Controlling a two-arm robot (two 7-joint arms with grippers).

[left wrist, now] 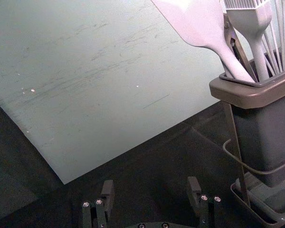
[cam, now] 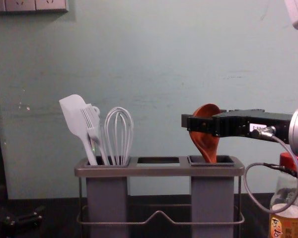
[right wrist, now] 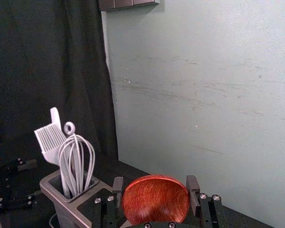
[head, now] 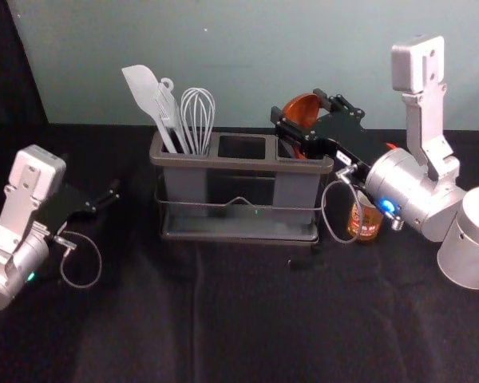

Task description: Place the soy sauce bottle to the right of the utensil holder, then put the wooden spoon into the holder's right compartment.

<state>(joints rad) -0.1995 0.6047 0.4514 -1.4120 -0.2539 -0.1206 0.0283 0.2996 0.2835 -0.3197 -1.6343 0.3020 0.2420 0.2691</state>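
At the three o'clock end of the utensil holder (cam: 159, 171), the wooden spoon (cam: 207, 144) stands bowl uppermost, its lower part inside the right compartment (cam: 228, 160) and its neck leaning slightly off upright. The right gripper (right wrist: 155, 190), reaching in from three o'clock in the chest view, is releasing the spoon's bowl, one finger to each side. Just beyond that end of the holder, between three and four o'clock from its middle in the head view, the soy sauce bottle (head: 366, 219) stands upright on the worktop (head: 255, 319), partly hidden by the arm and its cable. The first half of the task may thus be judged complete, and the second nearly so: what appears to remain is to finish releasing the spoon and withdraw clear of the rim. The spoon is reddish brown, with visible grain, a broad rounded bowl and a neck narrowing downward; the end of its handle is hidden by the compartment, so its depth cannot be told. At nine o'clock from the holder, the left gripper (left wrist: 150, 192) waits idle, fingers wide and nothing between them. White utensils, among them a spatula (cam: 75, 114) and a whisk (cam: 118, 134), occupy the nine o'clock compartment
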